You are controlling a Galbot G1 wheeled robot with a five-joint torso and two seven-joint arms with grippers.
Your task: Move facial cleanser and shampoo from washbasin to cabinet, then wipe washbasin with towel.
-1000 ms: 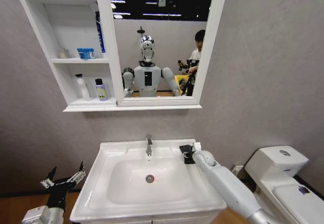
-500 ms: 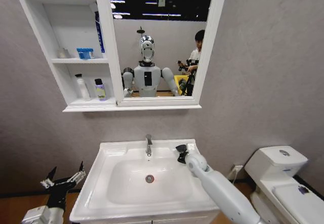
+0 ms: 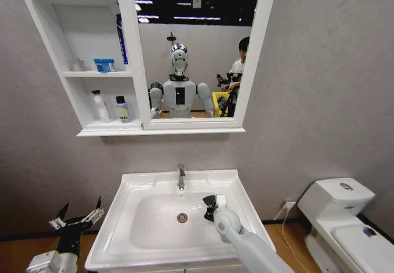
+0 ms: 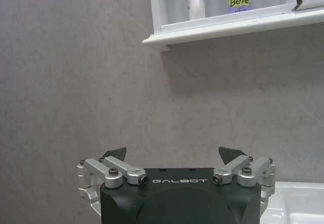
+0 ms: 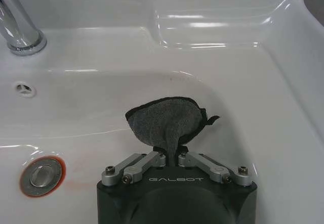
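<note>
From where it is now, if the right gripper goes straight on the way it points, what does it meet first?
The right gripper, shut on the towel, points into the washbasin. The towel would press the bowl's white wall first, probably; depth is unclear.

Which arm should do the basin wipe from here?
Right. The right gripper is shut on the towel, hanging over the washbasin bowl. The left gripper is open, off the basin's left edge.

Grey-white rounded arms, black wrist housings marked GALBOT, silver screwed linkages, black pointed fingers (image 4: 115,153)
</note>
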